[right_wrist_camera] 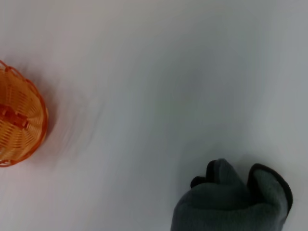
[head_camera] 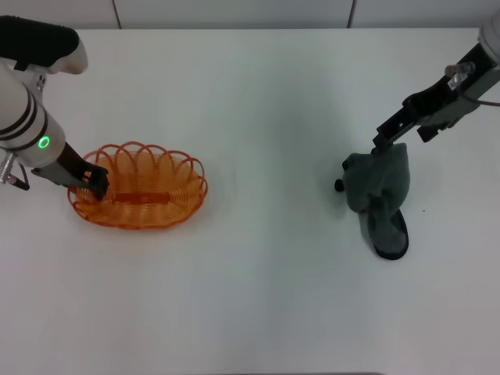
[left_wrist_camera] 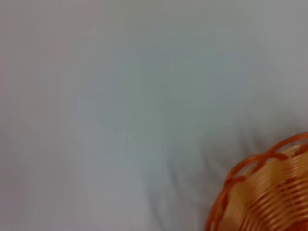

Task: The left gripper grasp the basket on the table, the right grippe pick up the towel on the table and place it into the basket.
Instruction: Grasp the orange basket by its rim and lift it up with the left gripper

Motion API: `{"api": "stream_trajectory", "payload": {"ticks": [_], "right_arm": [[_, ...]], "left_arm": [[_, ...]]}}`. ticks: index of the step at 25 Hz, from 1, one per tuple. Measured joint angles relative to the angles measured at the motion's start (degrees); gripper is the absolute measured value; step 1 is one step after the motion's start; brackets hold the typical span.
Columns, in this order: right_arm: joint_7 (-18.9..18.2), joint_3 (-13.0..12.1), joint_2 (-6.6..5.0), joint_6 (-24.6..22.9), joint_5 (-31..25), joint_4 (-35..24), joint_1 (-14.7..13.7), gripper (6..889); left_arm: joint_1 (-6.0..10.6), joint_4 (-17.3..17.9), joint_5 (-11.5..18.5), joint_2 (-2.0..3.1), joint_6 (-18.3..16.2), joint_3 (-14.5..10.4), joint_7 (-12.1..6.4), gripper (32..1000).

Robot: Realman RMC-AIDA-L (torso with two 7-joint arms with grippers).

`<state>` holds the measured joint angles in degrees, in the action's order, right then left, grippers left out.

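On the left part of the white table point(head_camera: 258, 297), the orange wire basket point(head_camera: 141, 187) sits upright, its scalloped rim looping around an oval floor. The left claw point(head_camera: 92, 182) reaches in from the left edge and is closing on the basket's left rim, its black fingers at the wire loops. Well apart on the right part of the table, the grey-green towel point(head_camera: 380, 191) is bunched and lifted at its upper end, where the right claw point(head_camera: 387, 141) is open by the cloth; the towel's lower, darker-edged end still touches the table nearer the robot. The right wrist view shows the towel point(right_wrist_camera: 236, 202) gathered into folds close by and the basket point(right_wrist_camera: 19, 122) farther off, across bare table. The left wrist view shows only part of the basket rim point(left_wrist_camera: 250, 166) against the table.
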<state>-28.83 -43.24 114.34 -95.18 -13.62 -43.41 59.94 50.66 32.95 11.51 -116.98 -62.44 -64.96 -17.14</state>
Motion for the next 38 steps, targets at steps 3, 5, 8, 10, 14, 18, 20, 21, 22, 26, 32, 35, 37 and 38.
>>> {"api": "stream_trajectory", "payload": {"ticks": [3,5,8,10,14,18,20,21,22,26,32,35,37,38], "right_arm": [[0.00,0.00,0.00,0.00,0.00,0.00,0.00,875],[0.00,0.00,0.00,0.02,0.00,0.00,0.00,875],[0.00,0.00,0.00,0.07,0.00,0.00,0.00,875],[0.00,0.00,0.00,0.09,0.00,0.00,0.00,875],[0.00,0.00,0.00,0.09,0.00,0.00,0.00,876],[0.00,0.00,0.00,0.09,0.00,0.00,0.00,875],[0.00,0.00,0.00,0.09,0.00,0.00,0.00,875],[0.00,0.00,0.00,0.09,0.00,0.00,0.00,874],[0.00,0.00,0.00,0.09,0.00,0.00,0.00,874],[0.00,0.00,0.03,0.09,0.00,0.00,0.00,876],[-0.10,0.00,0.14,0.31,0.00,0.14,0.00,874],[-0.12,0.00,0.17,0.56,0.00,0.45,0.00,875],[-0.13,0.00,0.18,0.58,0.00,0.61,0.00,875],[-0.14,0.00,0.18,0.59,0.00,0.71,0.00,875]], "left_arm": [[0.25,0.02,0.00,-0.01,-0.41,0.00,0.00,381],[0.35,0.06,0.00,-0.01,-0.61,0.01,0.00,371],[0.41,0.08,0.05,-0.06,-0.72,0.01,0.00,352],[0.41,0.11,0.10,-0.09,-0.85,0.01,0.00,338],[0.41,0.37,0.10,-0.10,-1.32,0.01,0.00,310],[0.41,0.79,0.13,-0.10,-1.35,0.01,0.00,288],[0.41,0.88,0.34,-0.09,-1.38,-0.02,-0.01,285],[0.40,0.90,0.55,-0.09,-1.40,-0.06,0.00,283],[0.40,0.92,0.75,-0.09,-1.43,-0.10,0.00,282],[0.40,1.17,1.39,0.00,-2.05,-0.07,0.00,275],[-0.02,3.12,1.59,0.00,-3.07,-0.08,0.00,249],[-0.03,3.18,1.59,0.00,-3.09,-0.08,0.00,233],[-0.04,3.18,1.58,0.00,-3.23,-0.08,0.00,223],[-0.03,3.18,1.58,0.00,-3.38,-0.08,0.00,220]]}}
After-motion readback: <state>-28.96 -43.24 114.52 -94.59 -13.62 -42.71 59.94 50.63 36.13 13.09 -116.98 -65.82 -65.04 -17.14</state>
